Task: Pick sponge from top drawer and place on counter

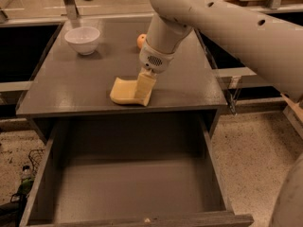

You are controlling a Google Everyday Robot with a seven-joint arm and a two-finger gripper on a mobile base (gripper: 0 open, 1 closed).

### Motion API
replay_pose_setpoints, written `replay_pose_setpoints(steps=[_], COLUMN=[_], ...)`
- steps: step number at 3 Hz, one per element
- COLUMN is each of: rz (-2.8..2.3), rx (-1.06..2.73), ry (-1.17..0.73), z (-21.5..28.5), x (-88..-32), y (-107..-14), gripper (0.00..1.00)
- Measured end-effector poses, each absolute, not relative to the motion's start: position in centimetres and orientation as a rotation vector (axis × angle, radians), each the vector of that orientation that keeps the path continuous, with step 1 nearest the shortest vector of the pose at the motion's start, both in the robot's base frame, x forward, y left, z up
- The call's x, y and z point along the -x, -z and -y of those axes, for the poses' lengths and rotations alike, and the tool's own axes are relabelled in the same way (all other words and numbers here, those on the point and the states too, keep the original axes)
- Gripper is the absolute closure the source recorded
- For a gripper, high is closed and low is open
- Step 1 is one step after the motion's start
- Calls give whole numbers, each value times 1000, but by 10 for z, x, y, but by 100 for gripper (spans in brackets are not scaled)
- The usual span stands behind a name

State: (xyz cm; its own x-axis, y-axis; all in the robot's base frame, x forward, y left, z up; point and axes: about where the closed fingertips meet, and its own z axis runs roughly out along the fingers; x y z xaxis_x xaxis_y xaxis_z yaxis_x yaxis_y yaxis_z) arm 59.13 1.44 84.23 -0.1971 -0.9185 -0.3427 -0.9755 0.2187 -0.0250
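Down near the front edge of the grey tabletop (pixel 71 86), about midway across: the tool (pixel 144 99), pointing straight down from a pale wrist housing (pixel 154 59) with a small dotted grille. Yellowish fingers (pixel 146 82) spread apart, at the right end of the sponge (pixel 123 91). Sponge pale yellow, out of the drawer, lying with its left part flat on the tabletop and its right end curled upward against the fingers. Tips of the tool right at the tabletop surface, or just above it; cannot tell which.

Behind the wrist, a thick cream-coloured arm (pixel 227 27) with small round holes, reaching in from the upper right and crossing the right rear of the tabletop.

Farther back on the left, a white bowl (pixel 82 39), upright, well apart from the sponge. Near the back centre, an orange fruit (pixel 141 40), partly hidden by the arm, apart from both the bowl and the sponge.

Below the tabletop's front edge, the top drawer (pixel 137 188), pulled wide open toward the camera, with a flat grey bottom and thick side walls.

On the left of the tabletop, a black recessed area (pixel 23 51). To the right of the drawer, speckled floor (pixel 251 150).
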Motion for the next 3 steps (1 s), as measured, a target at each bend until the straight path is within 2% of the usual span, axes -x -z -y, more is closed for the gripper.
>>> replay_pose_setpoints(steps=[1, 2, 3], rz=[-2212, -2212, -2212], rx=[1779, 1780, 1780], ry=[-286, -286, -286], z=[-14, -14, -14], x=[-591, -591, -591], y=[-842, -842, -842], gripper=[6, 0, 0])
